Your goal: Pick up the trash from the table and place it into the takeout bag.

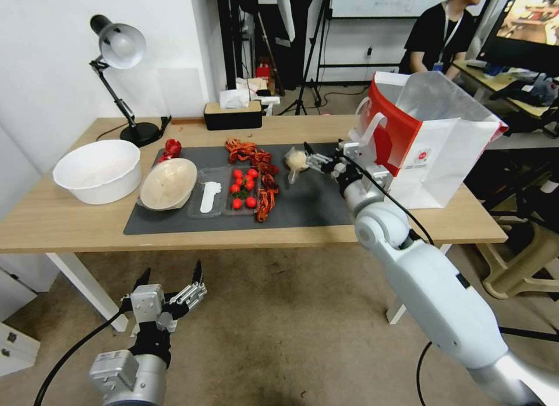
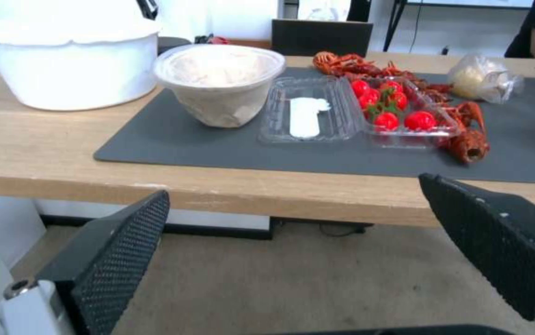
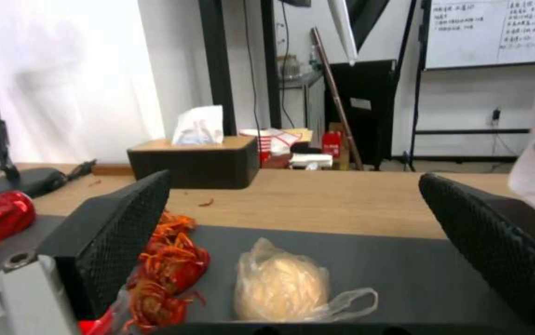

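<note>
Head view: the right pincer is seen stretched over the dark grey mat on the bench, its two fingers spread wide and holding nothing. The knotted plastic bag of beige lump lies on the mat directly ahead of the fingertips, just beside them on the robot's left; contact cannot be made out. In the right wrist view the same bag is seen centred in the gap between the two black fingers, low and close, with its loose knotted tail trailing across the line of approach rather than along it. The lump itself is roundish, so no strong long axis is offered; the grasp is judged to depend on the open fingers passing on either side of it. The takeout bag stands upright with its mouth open on the bench close behind the right arm, on its right side. The left pincer is held low, below the bench's near edge, fingers apart and empty, well away from the bag. The right arm is clearly the nearer one. Red crayfish leftovers lie just beyond the bag, further to the left.
</note>
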